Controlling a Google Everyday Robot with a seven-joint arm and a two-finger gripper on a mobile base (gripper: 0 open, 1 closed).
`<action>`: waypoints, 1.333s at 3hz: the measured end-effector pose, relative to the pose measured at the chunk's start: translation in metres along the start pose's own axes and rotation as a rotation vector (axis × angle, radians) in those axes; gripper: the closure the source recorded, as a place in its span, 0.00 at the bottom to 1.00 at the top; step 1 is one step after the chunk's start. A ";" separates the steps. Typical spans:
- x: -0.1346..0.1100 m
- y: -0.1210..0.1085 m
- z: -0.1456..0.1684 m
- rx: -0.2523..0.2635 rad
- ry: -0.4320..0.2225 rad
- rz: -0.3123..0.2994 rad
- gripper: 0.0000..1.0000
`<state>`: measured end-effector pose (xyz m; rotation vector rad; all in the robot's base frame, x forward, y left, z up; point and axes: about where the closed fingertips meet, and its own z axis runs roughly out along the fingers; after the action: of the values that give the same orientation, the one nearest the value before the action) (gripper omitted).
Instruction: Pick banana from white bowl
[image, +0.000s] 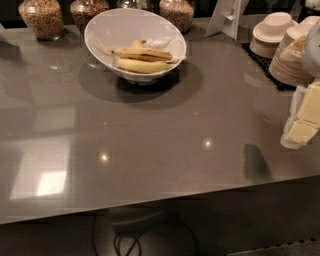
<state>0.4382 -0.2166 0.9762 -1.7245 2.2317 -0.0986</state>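
Observation:
The white bowl (107, 27) stands at the back of the grey table, left of centre, its rim slanted toward me. In it lies the banana (144, 53), yellow with brown streaks, stretched left to right. A cleaner pale-yellow banana (142, 66) lies just in front of it, and a shorter one (136, 45) peeks out behind. My gripper (302, 122) is at the right edge of the view, cream-coloured, over the table's right side, far to the right of the bowl and nearer to me. It holds nothing that I can see.
Glass jars of grains (42, 17) (177, 10) stand behind the bowl. Stacked off-white bowls (272, 30) and plates (292, 62) sit on a black mat at the back right. A white sign stand (227, 17) is beside them. The table's front edge (150, 202) runs across below.

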 end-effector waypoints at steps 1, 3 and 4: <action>0.000 0.000 0.000 0.000 -0.001 -0.001 0.00; -0.013 -0.008 -0.003 0.019 -0.036 -0.028 0.00; -0.030 -0.021 -0.003 0.042 -0.131 -0.050 0.00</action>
<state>0.4632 -0.1939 0.9904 -1.7133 2.0791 -0.0425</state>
